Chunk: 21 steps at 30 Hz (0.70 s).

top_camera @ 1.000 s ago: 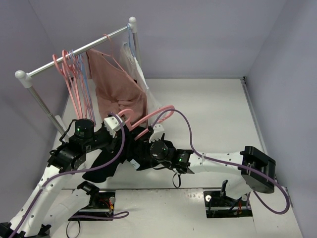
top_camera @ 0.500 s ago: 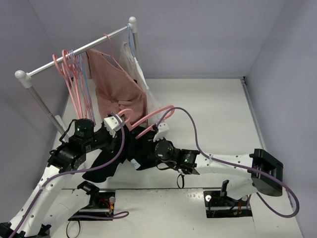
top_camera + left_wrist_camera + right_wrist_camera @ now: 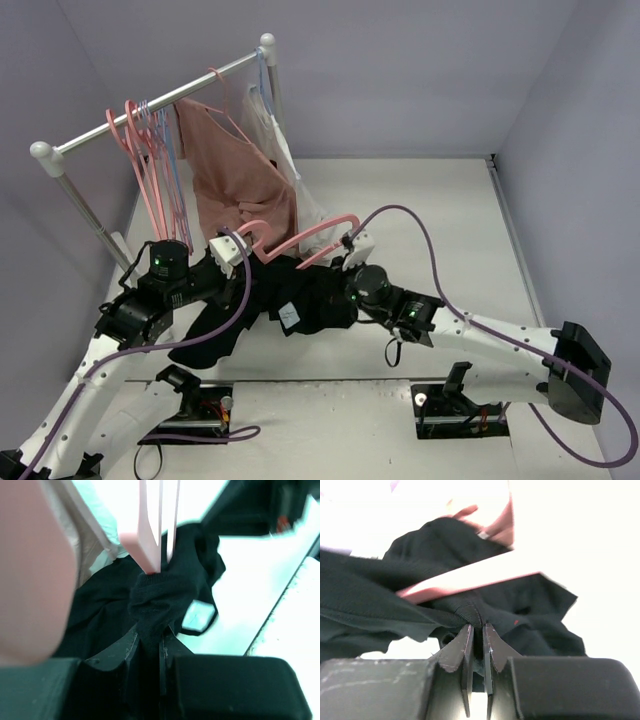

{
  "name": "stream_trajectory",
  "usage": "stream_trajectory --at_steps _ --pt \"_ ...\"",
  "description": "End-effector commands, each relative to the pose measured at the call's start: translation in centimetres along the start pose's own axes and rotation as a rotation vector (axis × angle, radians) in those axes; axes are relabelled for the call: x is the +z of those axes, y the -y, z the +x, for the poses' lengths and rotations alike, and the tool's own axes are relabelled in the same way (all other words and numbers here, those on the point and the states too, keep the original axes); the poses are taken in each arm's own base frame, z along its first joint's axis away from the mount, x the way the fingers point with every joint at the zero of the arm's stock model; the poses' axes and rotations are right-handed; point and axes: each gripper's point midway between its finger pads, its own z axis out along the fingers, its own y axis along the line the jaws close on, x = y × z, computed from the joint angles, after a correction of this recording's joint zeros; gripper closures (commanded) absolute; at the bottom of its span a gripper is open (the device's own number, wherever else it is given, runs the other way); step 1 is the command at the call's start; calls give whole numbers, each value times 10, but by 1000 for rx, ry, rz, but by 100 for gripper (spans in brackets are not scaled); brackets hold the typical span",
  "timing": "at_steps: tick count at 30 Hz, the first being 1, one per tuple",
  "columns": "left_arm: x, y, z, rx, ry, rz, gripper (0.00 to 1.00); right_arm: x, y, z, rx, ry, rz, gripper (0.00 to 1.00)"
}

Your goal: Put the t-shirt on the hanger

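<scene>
The surface (image 3: pixel 440 210) I work on is plain white. The clothes rack (image 3: pixel 150 112) stands on its far left part. In front of the rack, the bottom end of the black t-shirt (image 3: pixel 215 340) seems to rest on it. My left base (image 3: pixel 195 400) and right base (image 3: pixel 455 405) sit well in front of the rack, at the near edge.

1. From high behind its near edge, the table (image 3: pixel 430 200) is overlooked, facing 12 o'clock.
2. At close range, each wrist view is filled by the t-shirt (image 3: pixel 165 590) and hanger (image 3: pixel 145 545), which are shared with the overhead view.
</scene>
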Motion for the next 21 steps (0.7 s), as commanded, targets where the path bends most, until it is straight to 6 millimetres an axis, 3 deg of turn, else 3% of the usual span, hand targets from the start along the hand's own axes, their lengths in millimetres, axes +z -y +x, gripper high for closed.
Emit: stream_trajectory --at_steps 1,7,8,9,10,13,16,21 --pt "-7 -2 -31 73 120 -6 100 -8 23 -17 18 30 -2 99" --pt "-4 -2 -30 68 110 0 100 -4 22 -10 -6 -42 -75 91" --pt "-4 -2 -29 66 108 1 100 -3 22 -7 -9 -54 -82 86" --pt "-4 -3 -29 66 107 -3 100 -2 21 -4 -12 -66 -89 74" --pt "-4 -3 -29 68 108 -1 100 -2 19 -2 -13 -75 -97 73" --pt "-2 -2 -29 64 103 8 100 -2 4 -3 -21 -92 -159 56" --pt "0 -2 -27 59 95 11 100 -8 -11 -19 -31 -51 -196 46" --pt "1 -1 -28 56 95 25 100 -11 -12 -44 -23 34 -152 44"
